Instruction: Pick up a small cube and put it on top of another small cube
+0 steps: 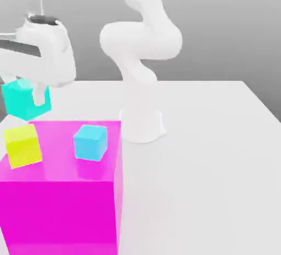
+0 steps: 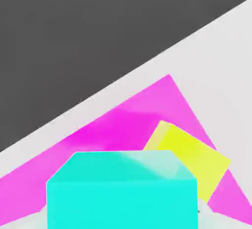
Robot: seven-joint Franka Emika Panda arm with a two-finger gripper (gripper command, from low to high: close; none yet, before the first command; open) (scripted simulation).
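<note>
Ext view: end effector (image 1: 23, 91) pinching teal cube (image 1: 26, 99), up near magenta block (image 1: 60, 215), yellow cube (image 1: 23, 146) on top near the edge. Risk: low approach clips yellow, knocks it off. Blue cube (image 1: 90, 142) close too.

Hand view: teal and yellow yaws look mismatched; off-center release prob. topples stack.

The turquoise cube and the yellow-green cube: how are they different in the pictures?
The turquoise cube is blue-green, while the yellow-green cube is bright yellow. The turquoise cube is held in the gripper's jaws, whereas the yellow-green cube rests on the magenta block. In the exterior view, the turquoise cube is farther up the picture than the yellow-green cube. Both are small, plain cubes.
</note>
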